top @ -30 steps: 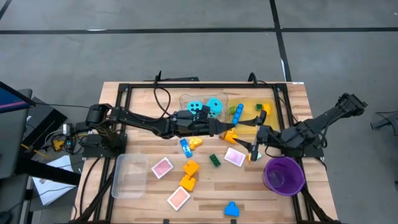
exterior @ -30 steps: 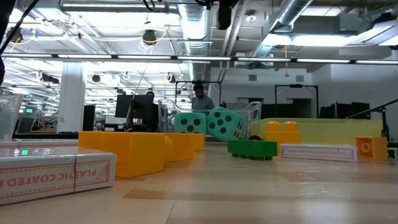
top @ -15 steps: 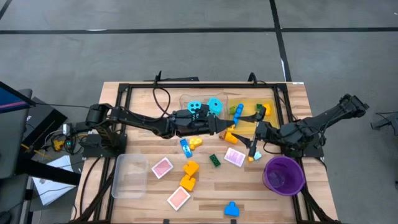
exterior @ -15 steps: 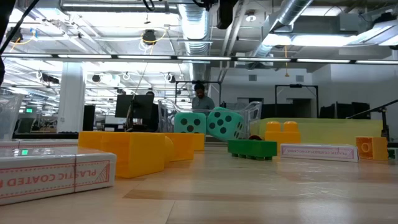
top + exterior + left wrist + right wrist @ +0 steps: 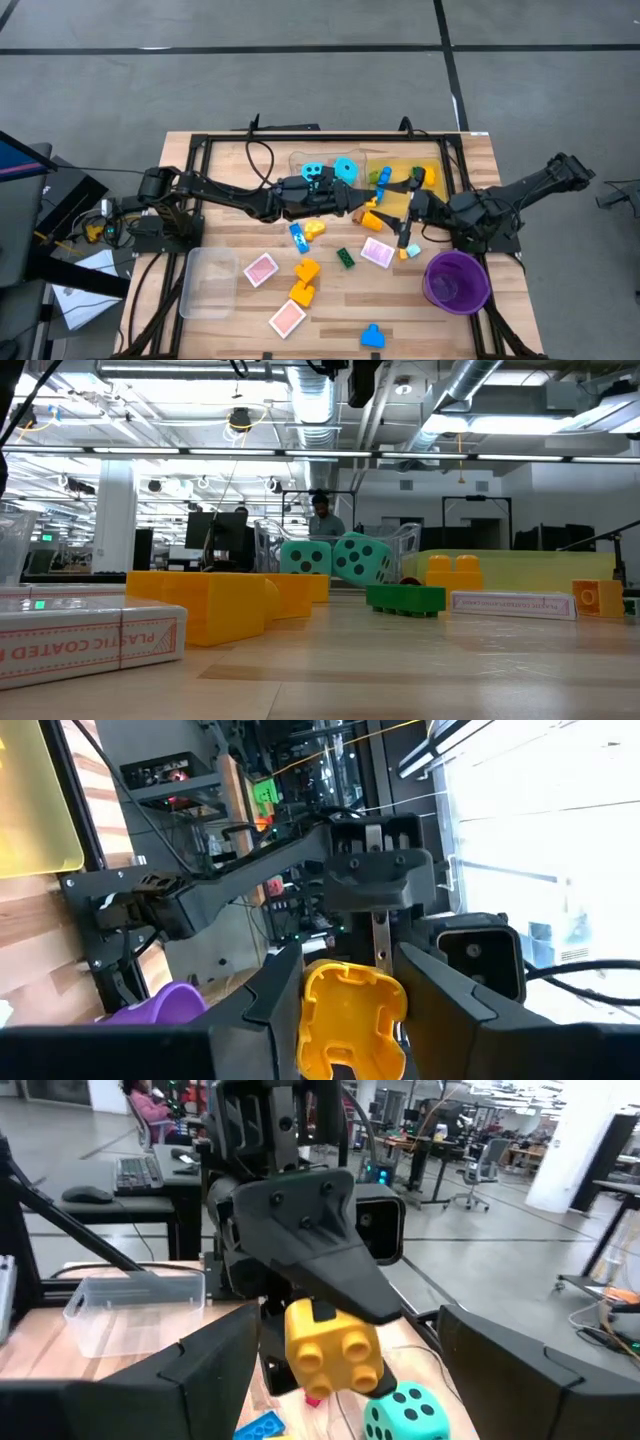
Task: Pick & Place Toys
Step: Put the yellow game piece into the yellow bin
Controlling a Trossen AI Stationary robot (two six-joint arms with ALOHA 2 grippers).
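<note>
We see the left gripper (image 5: 366, 204) pinching a yellow brick (image 5: 345, 1016) between its fingers (image 5: 272, 1005), the brick jutting just past their tips. The right gripper (image 5: 408, 222) faces it close by, its fingers (image 5: 215, 1355) spread wide with the brick (image 5: 330, 1342) between them but apart from both. A turquoise die (image 5: 408, 1412) lies just below the brick there. From above, the brick (image 5: 371, 208) is mostly hidden by the arms; only the wrist views show it plainly.
</note>
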